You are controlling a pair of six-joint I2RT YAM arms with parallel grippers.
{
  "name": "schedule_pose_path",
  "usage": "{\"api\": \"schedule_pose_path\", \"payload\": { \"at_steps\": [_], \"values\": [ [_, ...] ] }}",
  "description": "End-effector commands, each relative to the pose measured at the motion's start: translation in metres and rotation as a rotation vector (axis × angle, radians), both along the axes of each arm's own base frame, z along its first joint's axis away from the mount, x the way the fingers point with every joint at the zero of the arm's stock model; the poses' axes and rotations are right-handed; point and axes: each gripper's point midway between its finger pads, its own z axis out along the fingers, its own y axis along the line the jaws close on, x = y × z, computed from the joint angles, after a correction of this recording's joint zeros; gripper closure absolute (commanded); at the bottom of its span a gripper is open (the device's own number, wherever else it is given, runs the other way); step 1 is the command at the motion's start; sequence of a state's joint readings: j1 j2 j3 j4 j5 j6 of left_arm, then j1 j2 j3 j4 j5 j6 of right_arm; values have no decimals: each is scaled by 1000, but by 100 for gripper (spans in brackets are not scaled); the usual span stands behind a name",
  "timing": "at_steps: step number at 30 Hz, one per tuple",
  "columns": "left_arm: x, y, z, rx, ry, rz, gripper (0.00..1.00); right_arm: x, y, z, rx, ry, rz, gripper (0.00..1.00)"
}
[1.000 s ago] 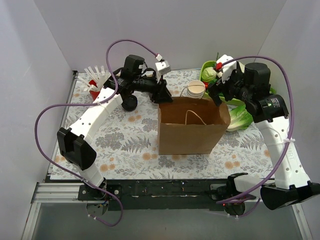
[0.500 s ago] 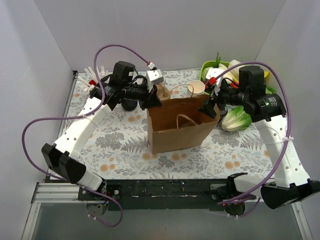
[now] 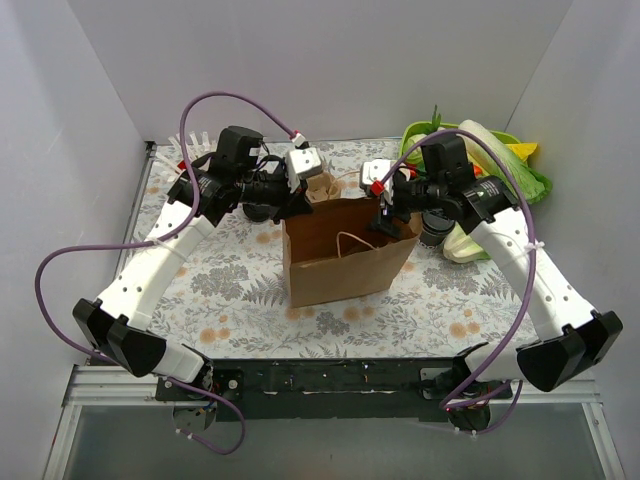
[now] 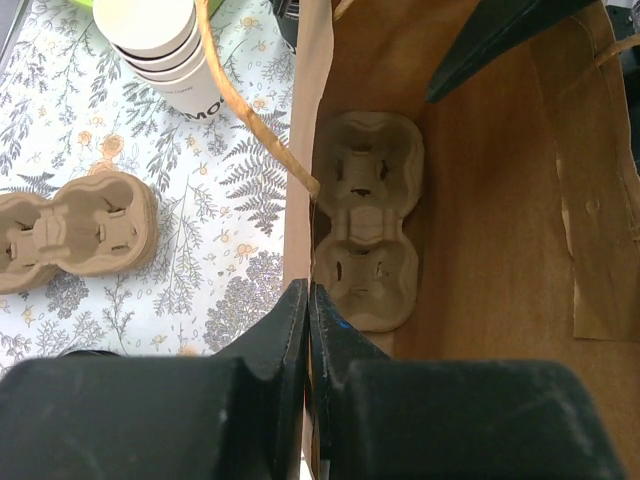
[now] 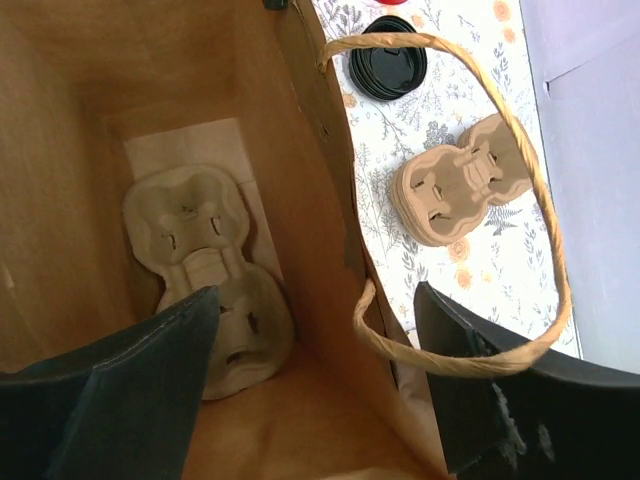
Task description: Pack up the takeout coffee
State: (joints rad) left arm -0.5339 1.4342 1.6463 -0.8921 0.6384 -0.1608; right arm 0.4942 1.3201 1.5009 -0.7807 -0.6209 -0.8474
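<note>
The left gripper was pinched tight on the paper bag's rim. The right gripper straddled the same wall, jaws wide. A pulp carrier lay inside.

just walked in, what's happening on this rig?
Both arms are at the open brown paper bag. The left tool is pinched shut on its rim; the right tool straddles the same wall, open. A tan moulded-pulp two-cup carrier lies on the bag's floor, empty. The stacked white paper cups stand outside it.
</note>
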Motion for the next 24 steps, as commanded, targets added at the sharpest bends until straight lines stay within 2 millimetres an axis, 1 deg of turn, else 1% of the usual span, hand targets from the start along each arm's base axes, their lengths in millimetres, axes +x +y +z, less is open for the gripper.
{"api": "schedule_pose_path", "payload": {
  "at_steps": [1,5,7,8,9,10,11,12,13,14,15,16,18,19,20,21,22,23,24],
  "values": [
    [-3,6,12,4,-63,-8,100,7,12,13,23,-92,54,19],
    [-3,7,11,9,-67,-7,100,7,7,33,26,-185,50,20],
    [-3,7,16,-5,-87,-5,100,5,5,26,3,-219,72,21],
    [-4,6,18,-12,-93,-6,100,3,4,15,-9,-202,82,24],
    [-3,6,19,-16,-102,-1,100,2,5,8,-15,-194,97,29],
    [-2,7,22,-22,-119,3,100,0,6,3,-16,-175,106,42],
    [-1,7,22,-23,-124,7,100,-1,11,0,-9,-152,124,51],
    [0,7,23,-24,-132,10,94,-2,13,-1,-9,-140,135,63],
    [0,8,26,-29,-145,15,88,-2,15,-1,-11,-125,139,82],
    [2,9,26,-26,-150,22,83,-1,18,-2,-8,-105,136,87],
    [3,9,28,-31,-154,31,63,-1,20,3,-1,-109,135,91],
    [4,9,31,-38,-161,40,54,0,20,4,1,-108,130,99],
    [6,12,42,-62,-169,85,37,-2,22,11,12,-122,123,99],
    [10,12,53,-90,-197,113,33,-5,22,14,15,-128,123,99],
    [7,17,69,-121,-231,141,29,-13,21,20,18,-142,129,99],
    [12,23,84,-141,-267,196,27,-18,21,18,11,-146,139,99],
    [13,26,107,-201,-315,238,25,-23,19,18,1,-155,139,99],
    [15,33,123,-234,-357,286,22,-36,19,24,8,-179,156,99],
    [14,49,143,-271,-417,366,19,-43,18,22,0,-182,163,99]
  ]
}}
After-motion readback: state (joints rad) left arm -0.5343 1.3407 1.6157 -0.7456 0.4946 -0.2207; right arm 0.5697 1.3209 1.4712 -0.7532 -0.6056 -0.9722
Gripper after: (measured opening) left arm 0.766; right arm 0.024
